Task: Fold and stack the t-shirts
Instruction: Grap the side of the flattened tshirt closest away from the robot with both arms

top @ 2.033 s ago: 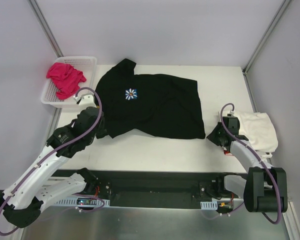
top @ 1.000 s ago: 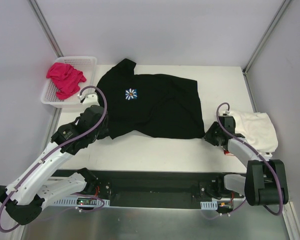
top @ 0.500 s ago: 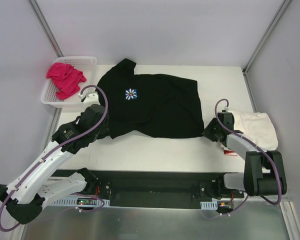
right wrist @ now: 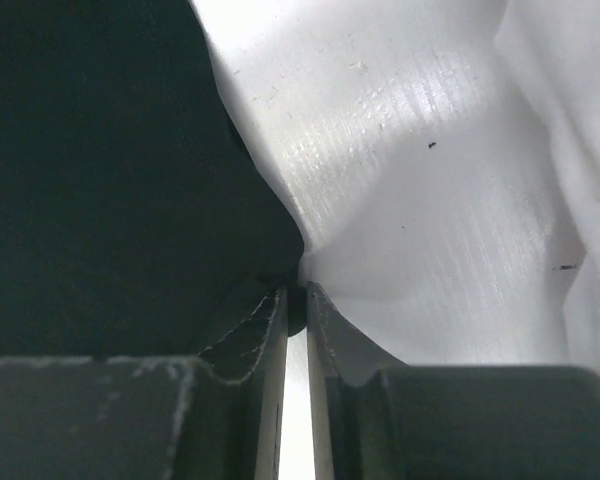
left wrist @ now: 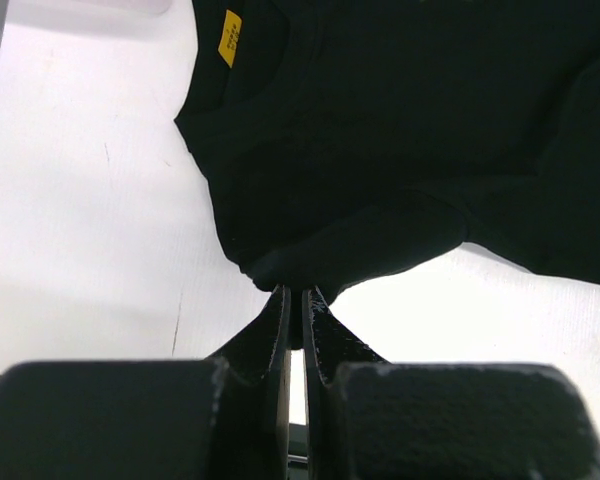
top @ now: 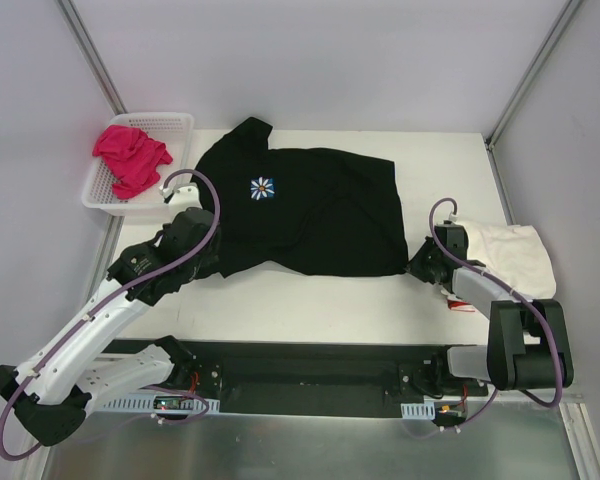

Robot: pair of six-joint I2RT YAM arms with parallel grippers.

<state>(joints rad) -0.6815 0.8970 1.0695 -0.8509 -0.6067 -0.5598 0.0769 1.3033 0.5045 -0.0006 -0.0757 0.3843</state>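
the black t-shirt (top: 310, 215) lies spread across the middle of the surface (top: 320, 300), its daisy print (top: 263, 187) face up towards the far left. it is not flat: the near edge runs at a slant and the cloth ripples along it, so it looks laid out for folding with no fold made yet.

the left tool (top: 208, 262) sits at the shirt's near left corner. in the left wrist view its jaws are pressed together on a small bulge of black cloth (left wrist: 295, 300), a firm pinch on the edge. the right tool (top: 417, 262) is low at the near right corner. in the right wrist view its jaws stand very narrow (right wrist: 292, 295), with the tip of the black hem caught between them and bare surface to the right.

a grip on both near corners at once suggests the reason for the pose: with the hem held at each end, the arms can lift that edge evenly and carry it towards the far side, or pull the shirt taut first.

a cream-white t-shirt (top: 515, 255) rests at the right edge behind the right arm, likely the place for the stack. a pink t-shirt (top: 130, 155) waits crumpled in the mesh basket (top: 175, 122) at the far left.
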